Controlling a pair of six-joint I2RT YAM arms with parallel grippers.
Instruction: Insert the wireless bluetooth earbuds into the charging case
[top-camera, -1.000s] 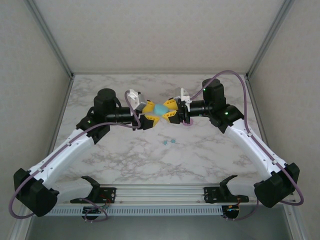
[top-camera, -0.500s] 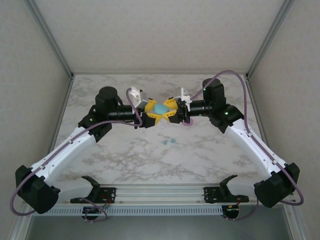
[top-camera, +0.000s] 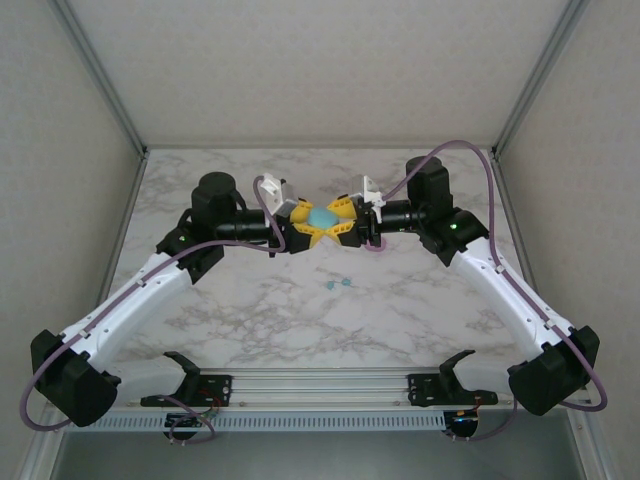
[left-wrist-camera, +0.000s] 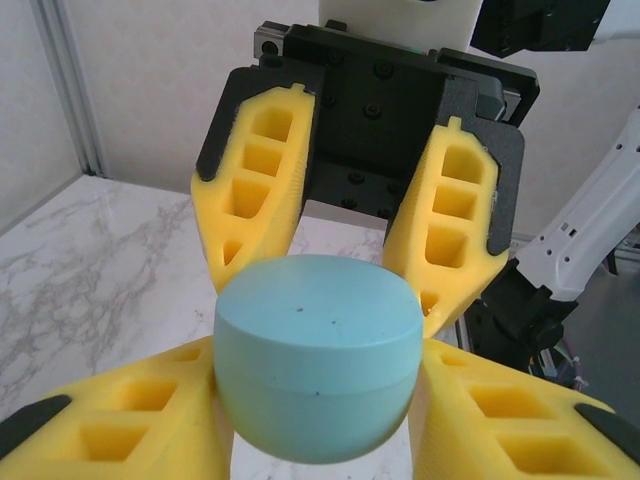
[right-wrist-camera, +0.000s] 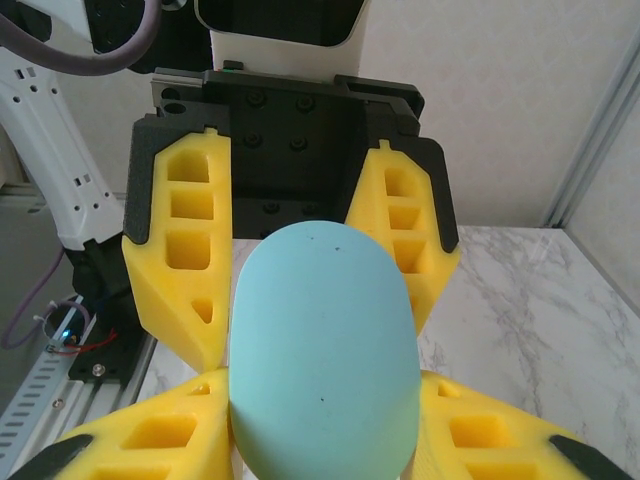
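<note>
Pinching the teal charging case from opposite sides at upper centre, left gripper and right gripper, two earbuds on the table lower down

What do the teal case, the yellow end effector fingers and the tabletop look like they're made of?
Charging case: likely moulded plastic, matte teal, with a thin seam and soft sheen.
Yellow fingers: probably a printed or soft polymer, matte, with open lattice pockets.
Tabletop: white marble-look surface with grey veins; real stone or laminate, hard to tell.
</note>
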